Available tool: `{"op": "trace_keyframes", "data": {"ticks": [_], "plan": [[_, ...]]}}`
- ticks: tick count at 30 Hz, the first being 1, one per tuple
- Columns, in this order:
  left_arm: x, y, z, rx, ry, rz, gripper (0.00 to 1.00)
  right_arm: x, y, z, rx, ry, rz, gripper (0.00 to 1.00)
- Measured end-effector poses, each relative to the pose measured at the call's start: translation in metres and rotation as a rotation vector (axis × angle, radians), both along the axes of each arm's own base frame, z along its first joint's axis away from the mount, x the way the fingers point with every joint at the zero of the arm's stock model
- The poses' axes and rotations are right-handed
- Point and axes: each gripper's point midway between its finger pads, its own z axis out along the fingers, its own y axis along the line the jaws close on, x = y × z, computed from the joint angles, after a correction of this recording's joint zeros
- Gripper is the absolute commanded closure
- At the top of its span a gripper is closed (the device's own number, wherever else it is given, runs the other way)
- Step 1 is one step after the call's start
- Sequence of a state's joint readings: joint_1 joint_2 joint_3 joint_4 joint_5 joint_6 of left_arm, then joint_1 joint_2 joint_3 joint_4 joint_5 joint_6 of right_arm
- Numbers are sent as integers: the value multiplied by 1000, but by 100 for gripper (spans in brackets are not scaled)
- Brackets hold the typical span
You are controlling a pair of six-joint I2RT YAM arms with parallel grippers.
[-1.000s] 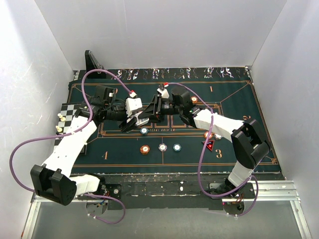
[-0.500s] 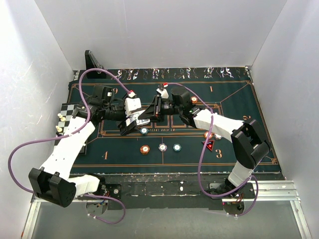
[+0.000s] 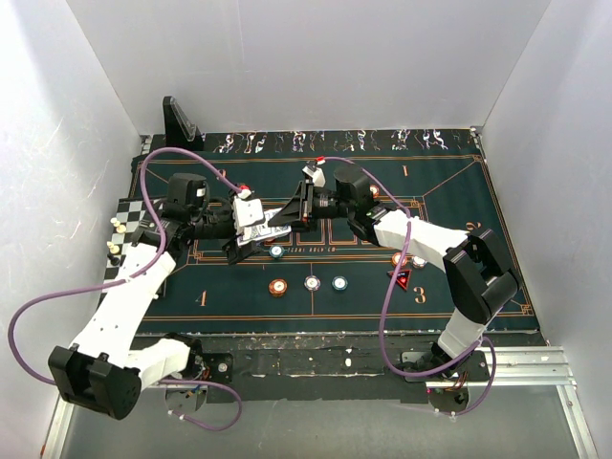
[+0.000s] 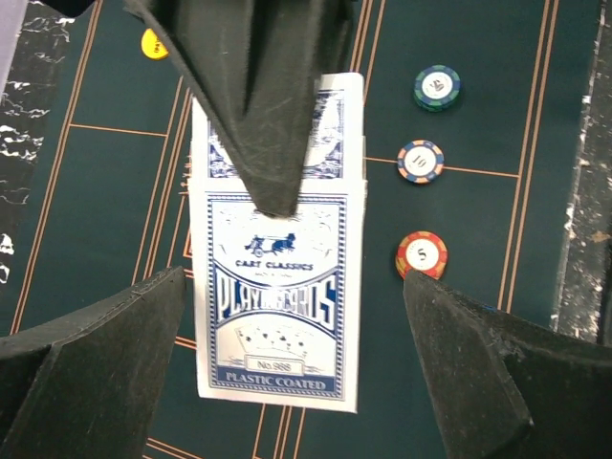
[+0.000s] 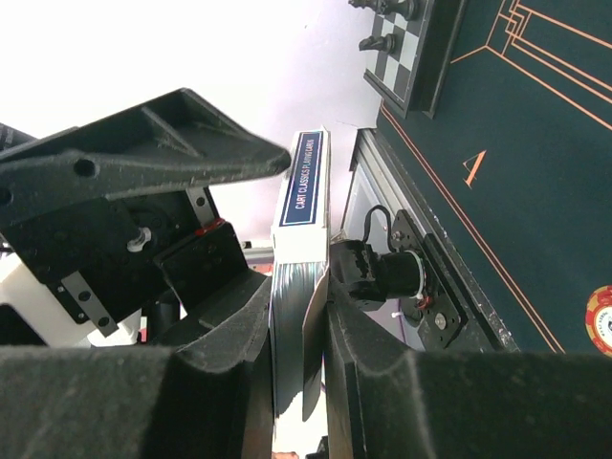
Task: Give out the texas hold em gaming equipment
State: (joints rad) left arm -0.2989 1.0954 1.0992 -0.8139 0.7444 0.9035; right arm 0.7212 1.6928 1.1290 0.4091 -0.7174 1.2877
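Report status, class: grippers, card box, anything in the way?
Left gripper open, fingers either side of card box. Right gripper shut on card box. Chips off to one side, nothing blocking.

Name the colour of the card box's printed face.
White with blue print; the card box shows best in the left wrist view.

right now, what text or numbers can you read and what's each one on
"CART CLASSICS", "PLAYING CARDS", "No.988", "PLASTIC COATED": face of the card box, held in the right claw.
"CART CLASSICS": the box's edge, right wrist view; the rest is too small.
"5": red chip.
"10": blue-and-orange chip.
Teal chip: number blurred.
"4", "3", "1": green mat.
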Motion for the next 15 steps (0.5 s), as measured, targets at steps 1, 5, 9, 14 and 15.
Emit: {"op": "trace_keyframes", "data": {"ticks": [1,5,9,14,15], "plan": [[3,0,0,-6,-5,6,2,0,0,1,4,0,3,89],[16,-2,-2,-19,-1,26,2,-3,0,6,24,-5,21,89],[22,-2,-9,-28,40,27,2,-5,0,9,34,-9,31,89],[16,-4,-3,-24,63,-27,5,-7,0,10,37,-9,43,89],[14,-5,-2,-23,67,-38,8,-7,0,10,37,-9,44,89]]}}
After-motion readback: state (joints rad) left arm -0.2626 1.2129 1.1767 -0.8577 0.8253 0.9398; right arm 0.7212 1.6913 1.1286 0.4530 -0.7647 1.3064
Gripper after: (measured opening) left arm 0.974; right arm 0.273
